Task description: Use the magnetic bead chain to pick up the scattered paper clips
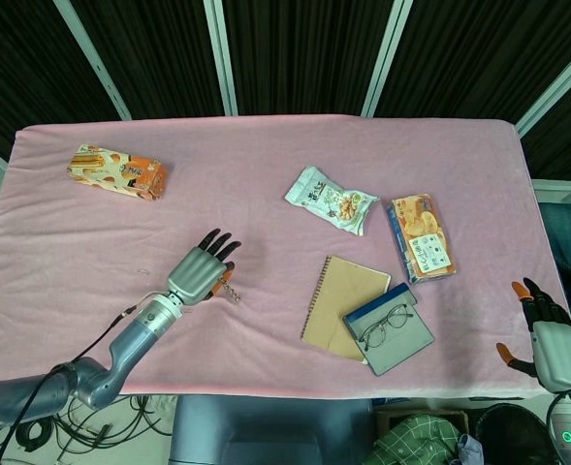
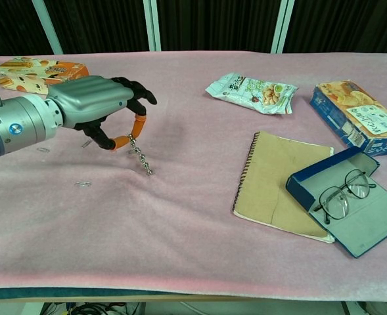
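My left hand (image 2: pixel 104 111) hovers over the pink cloth and pinches the top of the silver bead chain (image 2: pixel 139 157) between thumb and a finger. The chain hangs slanting down, its lower end at or just above the cloth. The head view shows the same left hand (image 1: pixel 200 274) and chain (image 1: pixel 230 289). Small paper clips lie on the cloth to its left: one clip (image 2: pixel 83 184) in front, another clip (image 2: pixel 43 150) further left, a third clip (image 2: pixel 86 142) partly behind the hand. One clip (image 1: pixel 142 271) shows in the head view. My right hand (image 1: pixel 547 334) stays off the table's right edge, fingers apart, holding nothing.
An orange snack box (image 2: pixel 42 73) lies at the far left. A snack bag (image 2: pixel 251 90) and a blue biscuit box (image 2: pixel 354 115) lie at the far right. A tan notebook (image 2: pixel 282 184) and an open glasses case (image 2: pixel 351 207) with spectacles lie at the near right.
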`<action>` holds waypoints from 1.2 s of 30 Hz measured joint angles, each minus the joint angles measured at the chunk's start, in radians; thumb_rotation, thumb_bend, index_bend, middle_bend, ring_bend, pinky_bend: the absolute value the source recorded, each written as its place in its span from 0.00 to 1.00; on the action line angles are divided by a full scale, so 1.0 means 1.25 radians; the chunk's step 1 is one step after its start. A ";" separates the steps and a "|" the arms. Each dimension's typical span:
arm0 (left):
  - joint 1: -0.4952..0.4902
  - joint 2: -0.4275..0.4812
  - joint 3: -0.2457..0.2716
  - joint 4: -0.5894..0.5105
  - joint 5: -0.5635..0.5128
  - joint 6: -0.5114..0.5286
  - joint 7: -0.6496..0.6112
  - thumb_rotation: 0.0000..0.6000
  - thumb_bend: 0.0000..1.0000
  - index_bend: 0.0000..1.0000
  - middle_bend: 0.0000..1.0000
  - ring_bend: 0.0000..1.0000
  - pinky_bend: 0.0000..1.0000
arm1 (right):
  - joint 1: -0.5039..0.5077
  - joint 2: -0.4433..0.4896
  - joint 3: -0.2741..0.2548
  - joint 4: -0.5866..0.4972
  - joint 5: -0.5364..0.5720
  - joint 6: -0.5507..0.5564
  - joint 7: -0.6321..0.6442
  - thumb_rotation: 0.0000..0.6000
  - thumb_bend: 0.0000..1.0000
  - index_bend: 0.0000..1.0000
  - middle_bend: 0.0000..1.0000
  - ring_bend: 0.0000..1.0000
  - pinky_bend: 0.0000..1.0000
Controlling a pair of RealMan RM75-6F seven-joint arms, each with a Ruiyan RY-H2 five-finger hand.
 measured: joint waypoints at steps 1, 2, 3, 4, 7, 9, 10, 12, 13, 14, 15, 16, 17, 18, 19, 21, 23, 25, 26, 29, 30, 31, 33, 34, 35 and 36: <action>0.000 0.001 -0.002 0.000 0.004 0.004 0.000 1.00 0.44 0.55 0.11 0.00 0.00 | 0.000 0.000 0.000 0.000 0.000 0.000 0.000 1.00 0.16 0.00 0.01 0.08 0.17; 0.000 0.001 -0.004 0.001 0.007 0.007 0.000 1.00 0.44 0.55 0.11 0.00 0.00 | 0.000 0.000 0.000 0.000 0.000 0.000 0.000 1.00 0.16 0.00 0.01 0.08 0.17; -0.001 0.002 -0.006 0.003 0.009 0.009 0.002 1.00 0.44 0.55 0.11 0.00 0.00 | 0.000 0.000 0.000 0.000 0.000 0.000 0.000 1.00 0.16 0.00 0.01 0.08 0.17; -0.002 0.002 -0.007 0.005 0.009 0.010 0.004 1.00 0.44 0.55 0.11 0.00 0.00 | 0.000 0.000 0.000 0.000 0.000 0.000 0.000 1.00 0.16 0.00 0.01 0.08 0.17; -0.004 0.002 -0.013 0.011 0.006 0.007 0.009 1.00 0.44 0.55 0.11 0.00 0.00 | 0.000 0.000 0.000 0.000 0.000 0.000 -0.001 1.00 0.16 0.00 0.01 0.08 0.17; -0.008 0.001 -0.018 0.015 0.003 0.005 0.014 1.00 0.44 0.55 0.11 0.00 0.00 | 0.000 0.000 0.000 0.000 0.001 -0.001 -0.001 1.00 0.16 0.00 0.01 0.08 0.17; -0.009 0.000 -0.020 0.017 0.002 0.004 0.015 1.00 0.44 0.55 0.11 0.00 0.00 | 0.000 0.000 0.000 -0.001 0.001 -0.001 -0.001 1.00 0.16 0.00 0.01 0.08 0.17; -0.013 -0.002 -0.023 0.021 -0.001 -0.001 0.018 1.00 0.44 0.55 0.11 0.00 0.00 | 0.000 -0.001 0.000 -0.001 0.001 0.000 -0.001 1.00 0.16 0.00 0.01 0.08 0.17; -0.014 -0.002 -0.024 0.022 -0.001 -0.003 0.019 1.00 0.44 0.55 0.11 0.00 0.00 | 0.000 -0.001 0.000 -0.001 0.001 0.000 -0.001 1.00 0.16 0.00 0.01 0.08 0.17; -0.015 -0.003 -0.025 0.024 -0.003 -0.005 0.020 1.00 0.44 0.55 0.11 0.00 0.00 | 0.000 -0.001 0.000 -0.001 0.001 0.000 -0.001 1.00 0.16 0.00 0.01 0.08 0.17; -0.017 -0.004 -0.026 0.027 -0.006 -0.009 0.021 1.00 0.44 0.55 0.11 0.00 0.00 | 0.000 -0.001 0.000 -0.001 0.002 0.000 -0.001 1.00 0.16 0.00 0.01 0.08 0.17; -0.018 -0.006 -0.027 0.030 -0.009 -0.011 0.022 1.00 0.44 0.55 0.11 0.00 0.00 | 0.000 -0.001 0.000 -0.001 0.002 0.000 -0.001 1.00 0.16 0.00 0.01 0.08 0.17; -0.019 -0.007 -0.028 0.033 -0.011 -0.013 0.023 1.00 0.44 0.55 0.11 0.00 0.00 | 0.000 -0.001 0.000 -0.001 0.002 0.000 -0.001 1.00 0.16 0.00 0.01 0.08 0.17; -0.020 -0.009 -0.030 0.037 -0.013 -0.014 0.023 1.00 0.44 0.55 0.11 0.00 0.00 | 0.000 0.000 0.001 -0.001 0.002 0.000 0.000 1.00 0.16 0.00 0.01 0.08 0.17; -0.020 -0.010 -0.031 0.039 -0.015 -0.015 0.023 1.00 0.44 0.55 0.11 0.00 0.00 | 0.000 0.000 0.001 -0.001 0.001 0.000 0.000 1.00 0.16 0.00 0.01 0.08 0.17; -0.020 -0.012 -0.032 0.043 -0.017 -0.015 0.023 1.00 0.44 0.55 0.11 0.00 0.00 | 0.000 0.000 0.001 0.000 0.001 -0.001 0.001 1.00 0.16 0.00 0.01 0.08 0.17; -0.019 -0.013 -0.032 0.045 -0.018 -0.014 0.024 1.00 0.44 0.55 0.11 0.00 0.00 | 0.000 0.000 0.001 0.000 0.001 -0.001 0.002 1.00 0.16 0.00 0.01 0.08 0.17; -0.018 -0.013 -0.032 0.045 -0.019 -0.014 0.024 1.00 0.44 0.55 0.11 0.00 0.00 | 0.000 0.000 0.001 0.001 0.001 -0.001 0.002 1.00 0.16 0.00 0.01 0.08 0.17; -0.018 -0.012 -0.032 0.045 -0.019 -0.014 0.024 1.00 0.44 0.55 0.11 0.00 0.00 | 0.000 0.000 0.001 0.001 0.001 -0.001 0.002 1.00 0.16 0.00 0.01 0.08 0.17; -0.017 -0.010 -0.035 0.042 -0.019 -0.009 0.022 1.00 0.44 0.55 0.11 0.00 0.00 | 0.000 0.000 0.000 0.000 0.000 0.000 0.001 1.00 0.16 0.00 0.01 0.08 0.17; -0.016 -0.007 -0.036 0.040 -0.019 -0.006 0.022 1.00 0.44 0.55 0.11 0.00 0.00 | 0.000 0.000 0.000 0.000 0.000 0.000 0.001 1.00 0.16 0.00 0.01 0.08 0.17; -0.016 -0.005 -0.038 0.038 -0.018 -0.003 0.022 1.00 0.44 0.55 0.11 0.00 0.00 | 0.000 0.000 0.000 0.000 0.001 0.000 0.001 1.00 0.16 0.00 0.01 0.08 0.17; -0.013 0.003 -0.041 0.031 -0.017 0.005 0.022 1.00 0.44 0.55 0.11 0.00 0.00 | 0.000 0.000 0.000 0.000 0.001 0.000 0.001 1.00 0.16 0.00 0.01 0.08 0.17; -0.011 0.008 -0.042 0.028 -0.018 0.009 0.022 1.00 0.44 0.55 0.11 0.00 0.00 | 0.000 0.000 0.000 0.000 0.001 -0.001 0.001 1.00 0.16 0.00 0.01 0.08 0.17; -0.010 0.013 -0.043 0.024 -0.018 0.011 0.022 1.00 0.44 0.55 0.11 0.00 0.00 | 0.000 0.000 0.000 0.000 0.001 -0.001 0.001 1.00 0.16 0.00 0.01 0.08 0.17; -0.008 0.020 -0.045 0.020 -0.020 0.014 0.022 1.00 0.44 0.55 0.11 0.00 0.00 | 0.000 0.000 0.000 0.000 0.000 -0.001 0.001 1.00 0.16 0.00 0.01 0.08 0.17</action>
